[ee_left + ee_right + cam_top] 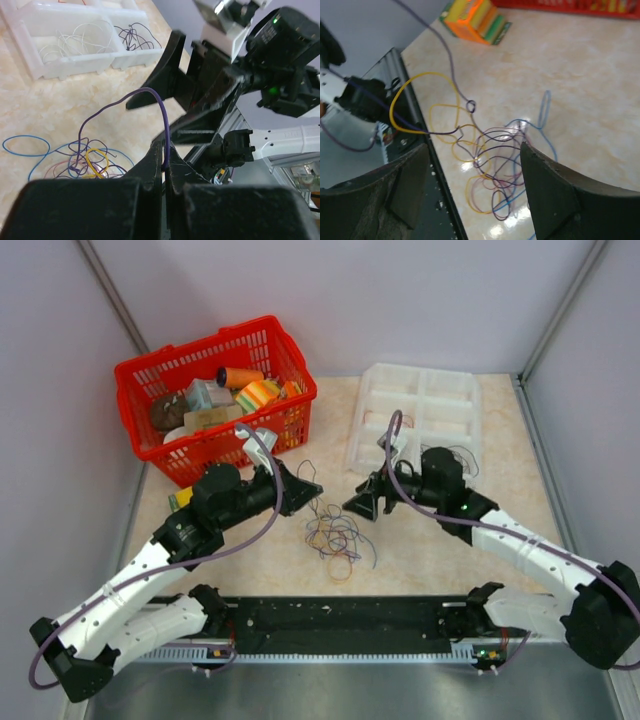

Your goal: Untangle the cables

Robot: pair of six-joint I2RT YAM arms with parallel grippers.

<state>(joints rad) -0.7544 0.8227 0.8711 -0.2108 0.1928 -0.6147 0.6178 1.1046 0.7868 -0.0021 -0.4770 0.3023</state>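
My left gripper (pixel 163 152) pinches one purple wire (pixel 145 91) that arcs up from the tangle (pixel 335 535) lying between both grippers. My right gripper (pixel 360 505) hangs spread beside it. I should draw the wire away slowly, so loops slip free rather than tighten.

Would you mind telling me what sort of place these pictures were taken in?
Probably a robot lab test cell: plain grey walls enclose a marble-patterned table, holding a red basket of props, a white compartment tray and tangled cables.
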